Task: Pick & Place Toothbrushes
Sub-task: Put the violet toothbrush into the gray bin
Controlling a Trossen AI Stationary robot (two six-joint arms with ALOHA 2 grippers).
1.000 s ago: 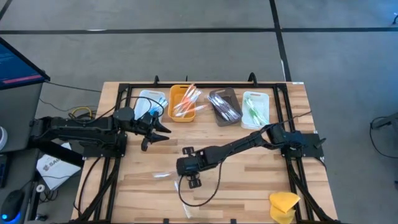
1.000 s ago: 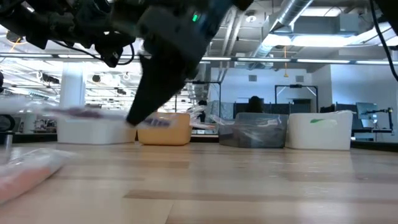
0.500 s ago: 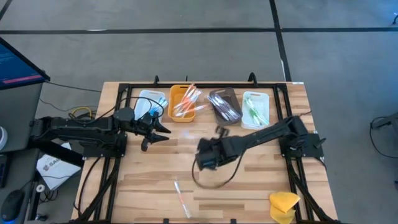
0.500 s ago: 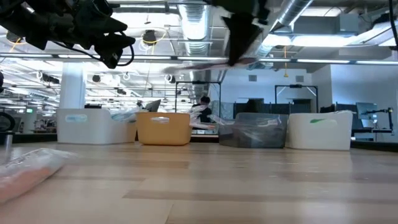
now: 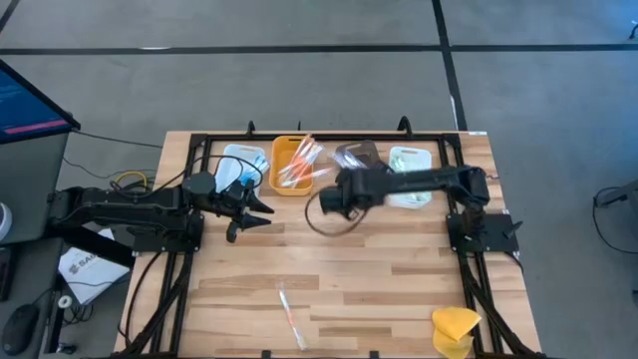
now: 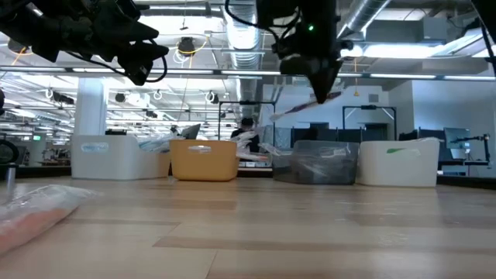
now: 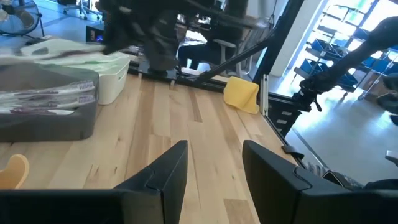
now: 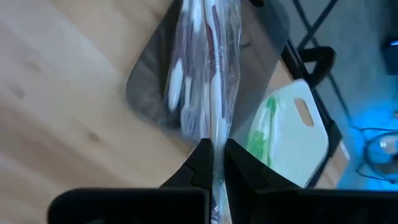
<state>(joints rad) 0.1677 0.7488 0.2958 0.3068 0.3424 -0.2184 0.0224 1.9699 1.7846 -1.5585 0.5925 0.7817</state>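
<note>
The right gripper [image 8: 216, 163] hangs in the air above the brown tray [image 5: 361, 172], its fingers pinched tight on a wrapped toothbrush [image 8: 214, 93] whose clear sleeve shows a dark red handle. In the high view that arm reaches in from three o'clock toward the row of trays at twelve o'clock on the wooden table [image 5: 399, 289]. The left gripper [image 5: 251, 207] hovers at nine o'clock, beside the white tray [image 5: 237, 160], its fingers partly apart with nothing between them. Four trays stand in line along the far edge: white, orange [image 5: 289, 181], brown, and a second white tray [image 5: 419, 158] holding green brushes; each holds wrapped toothbrushes. One more packaged toothbrush [image 5: 290, 314] lies alone on the table at six o'clock. A yellow lump [image 5: 456, 329] sits at the five o'clock corner.
</note>
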